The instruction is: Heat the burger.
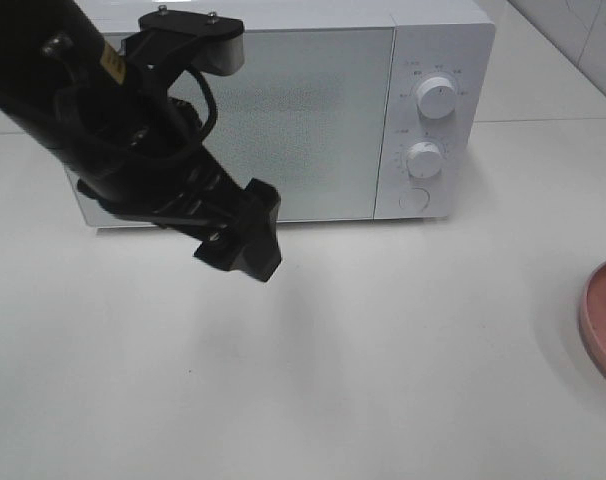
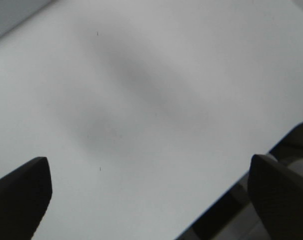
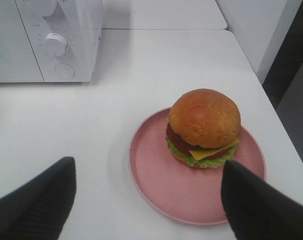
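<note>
We are looking down on a white table [image 1: 383, 350] with a white microwave [image 1: 313, 120] standing at the back, its door shut. On the left, our black left arm is reaching in over the table in front of the microwave door, and the left gripper [image 1: 245, 235] is hanging above the bare tabletop. In its wrist view, its two dark fingers [image 2: 21, 192] are standing wide apart with only white table between them, so it is open and holding nothing.

Moving right, we are seeing the microwave's control panel with two round white dials [image 1: 436, 98], one above the other, and a round button below them.

At the far right edge, a pink plate [image 1: 605, 318] is resting on the table, cut off by the frame. The right wrist view is showing the burger [image 3: 204, 127] sitting on that plate, toward one side of it. The right gripper [image 3: 149, 200] is hovering above the plate with its fingers spread, open, touching nothing.
</note>
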